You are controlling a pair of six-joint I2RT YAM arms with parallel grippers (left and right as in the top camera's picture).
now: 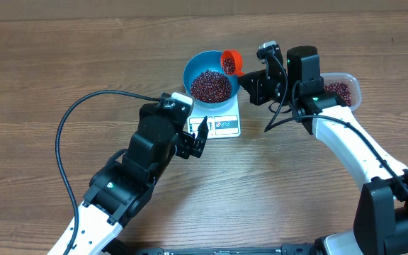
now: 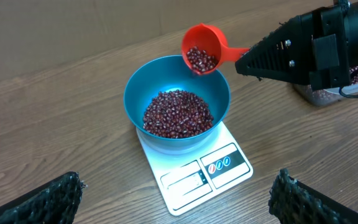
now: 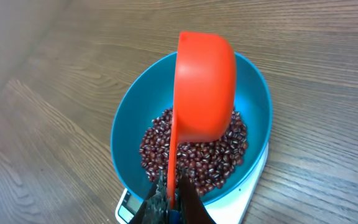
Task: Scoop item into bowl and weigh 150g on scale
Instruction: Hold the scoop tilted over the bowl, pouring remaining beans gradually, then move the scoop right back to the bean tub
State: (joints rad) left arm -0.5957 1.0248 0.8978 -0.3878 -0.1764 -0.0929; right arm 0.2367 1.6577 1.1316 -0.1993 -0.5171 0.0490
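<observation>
A blue bowl stands on the white scale and holds a heap of dark red beans. My right gripper is shut on the handle of an orange scoop, held tilted over the bowl's far right rim with beans in it. My left gripper hangs open just in front of the scale's display, with nothing between its fingers.
A clear plastic tub with more beans sits to the right, behind my right arm. A black cable loops over the wooden table at the left. Cardboard backs the table's far edge.
</observation>
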